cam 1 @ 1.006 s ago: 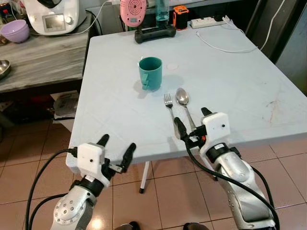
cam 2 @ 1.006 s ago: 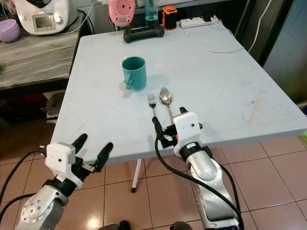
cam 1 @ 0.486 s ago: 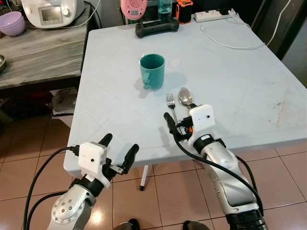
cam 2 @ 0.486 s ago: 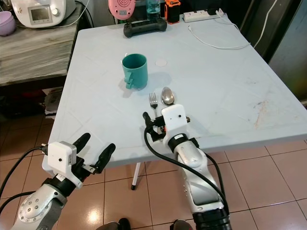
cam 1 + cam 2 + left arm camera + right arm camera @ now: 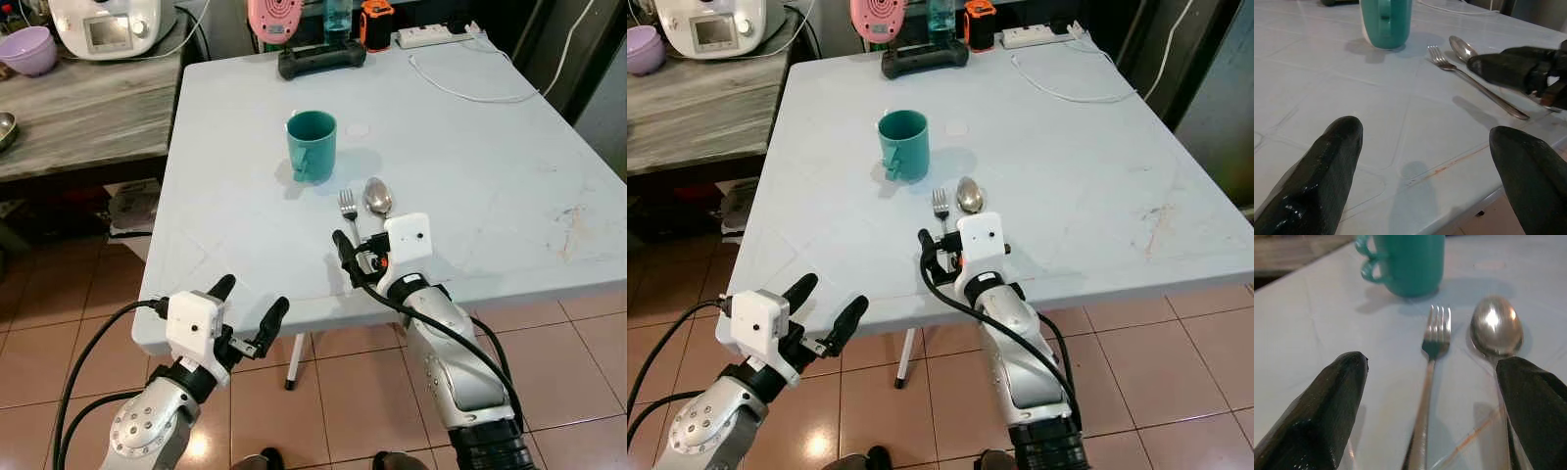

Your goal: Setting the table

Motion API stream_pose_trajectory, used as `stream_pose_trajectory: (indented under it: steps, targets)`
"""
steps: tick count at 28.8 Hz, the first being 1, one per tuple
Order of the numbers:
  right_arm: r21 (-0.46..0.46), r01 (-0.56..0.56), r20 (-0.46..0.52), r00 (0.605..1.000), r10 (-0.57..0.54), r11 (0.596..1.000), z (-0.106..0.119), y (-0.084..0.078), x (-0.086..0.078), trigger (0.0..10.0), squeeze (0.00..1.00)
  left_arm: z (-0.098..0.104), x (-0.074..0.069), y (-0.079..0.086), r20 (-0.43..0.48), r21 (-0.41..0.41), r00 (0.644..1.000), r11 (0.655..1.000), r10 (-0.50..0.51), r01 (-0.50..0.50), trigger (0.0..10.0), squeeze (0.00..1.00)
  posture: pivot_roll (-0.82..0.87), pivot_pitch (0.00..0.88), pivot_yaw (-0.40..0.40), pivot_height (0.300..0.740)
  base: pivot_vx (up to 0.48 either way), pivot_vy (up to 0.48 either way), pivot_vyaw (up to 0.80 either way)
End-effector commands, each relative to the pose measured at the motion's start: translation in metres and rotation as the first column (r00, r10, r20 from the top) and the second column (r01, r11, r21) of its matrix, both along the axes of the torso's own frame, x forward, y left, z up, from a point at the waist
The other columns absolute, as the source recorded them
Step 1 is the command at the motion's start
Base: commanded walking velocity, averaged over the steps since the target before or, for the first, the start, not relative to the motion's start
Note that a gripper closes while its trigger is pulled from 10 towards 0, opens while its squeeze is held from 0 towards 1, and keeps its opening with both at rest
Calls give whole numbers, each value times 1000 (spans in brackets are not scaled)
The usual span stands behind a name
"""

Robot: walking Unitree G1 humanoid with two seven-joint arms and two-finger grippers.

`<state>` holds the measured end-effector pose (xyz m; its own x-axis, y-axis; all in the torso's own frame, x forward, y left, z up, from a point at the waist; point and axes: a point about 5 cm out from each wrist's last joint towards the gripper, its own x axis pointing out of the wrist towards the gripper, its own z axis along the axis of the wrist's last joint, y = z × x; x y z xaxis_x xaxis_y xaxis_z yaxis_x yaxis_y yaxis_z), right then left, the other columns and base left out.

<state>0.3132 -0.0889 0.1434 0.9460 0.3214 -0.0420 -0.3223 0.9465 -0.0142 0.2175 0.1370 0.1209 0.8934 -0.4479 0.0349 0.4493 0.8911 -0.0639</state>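
**Right gripper open over fork and spoon handles, left gripper open over the table edge**

Right gripper (image 5: 942, 251) sat low over the near part of the pale table (image 5: 470, 166), its 2 black fingers spread apart and holding nothing. Right wrist view: fork (image 5: 1430, 382) ran up between the 2 fingers, tines pointing at the mug. Spoon (image 5: 1496, 330) lay just beside the fork, bowl up and shiny, its handle passing under one fingertip. Cannot tell whether that finger touched the handle.

Head views: fork (image 5: 348, 209) and spoon (image 5: 377, 197) lay side by side, roughly parallel, with the handles toward the robot and hidden under the right gripper's white housing. Teal mug (image 5: 312, 146) stood upright just beyond the fork tines, handle facing the robot, apart from both utensils. A small pale round disc (image 5: 359, 128) lay on the table just right of the mug.

Left gripper (image 5: 249, 306) hung at the near left edge of the table, fingers just above the tabletop. Fingers were wide apart and empty. Left wrist view looked across the tabletop at the mug (image 5: 1386, 22), the fork (image 5: 1474, 83) and the right gripper's finger.

Far edge of the table: a black stand (image 5: 321, 61), a pink round device (image 5: 273, 20), an orange-and-black item (image 5: 374, 23) and a white power strip (image 5: 431, 37) with a white cable (image 5: 470, 93) trailing onto the table. To the left, a grey wooden counter (image 5: 88, 117) carried a white kitchen appliance (image 5: 108, 24) and a purple bowl (image 5: 27, 49).
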Motion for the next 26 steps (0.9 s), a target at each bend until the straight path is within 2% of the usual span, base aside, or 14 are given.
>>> stream_pose_trajectory:
  steps: [1, 7, 9, 10, 12, 13, 15, 26]
  targets:
    - [8, 26, -40, 999, -25, 1000, -3, -1, 5, 10000, 0, 2, -2, -2, 2, 7, 1000, 1000, -16, 16, 10000, 0, -86, 178, 97, 740, 0, 0, 0]
    - [53, 6, -74, 997, -2, 999, -6, 4, 8, 10000, 0, 2, -2, -1, 8, 17, 1000, 1000, -25, 25, 10000, 0, -88, 183, 101, 740, 0, 0, 0]
    - [48, -3, -73, 997, 6, 999, -6, 5, 9, 10000, 0, 2, -2, 1, 6, 18, 1000, 1000, -24, 24, 10000, 0, -88, 183, 103, 740, 0, 0, 0]
    - [41, -13, -77, 997, 16, 999, -7, 8, 9, 9451, 0, 2, -2, 2, 6, 20, 1000, 1000, -23, 23, 10000, 0, -89, 184, 104, 740, 0, 0, 0]
    - [25, -32, -87, 996, 34, 999, -9, 13, 10, 9529, 0, 2, -2, 2, 5, 20, 1000, 1000, -22, 22, 10000, 0, -88, 185, 105, 740, 0, 0, 0]
    - [13, -42, -80, 996, 43, 999, -8, 17, 10, 10000, 0, 2, -2, 1, 5, 19, 1000, 1000, -22, 22, 10000, 0, -88, 185, 105, 740, 0, 0, 0]
    - [-3, -53, -57, 997, 53, 999, -5, 20, 10, 10000, 0, 2, -2, 1, 4, 19, 1000, 1000, -24, 24, 10000, 0, -86, 184, 105, 740, 0, 0, 0]
    - [-47, -44, -63, 997, 41, 998, -8, 23, 13, 10000, 0, 1, -3, -2, -2, 14, 1000, 1000, -26, 26, 10000, 0, -82, 185, 106, 740, 0, 0, 0]
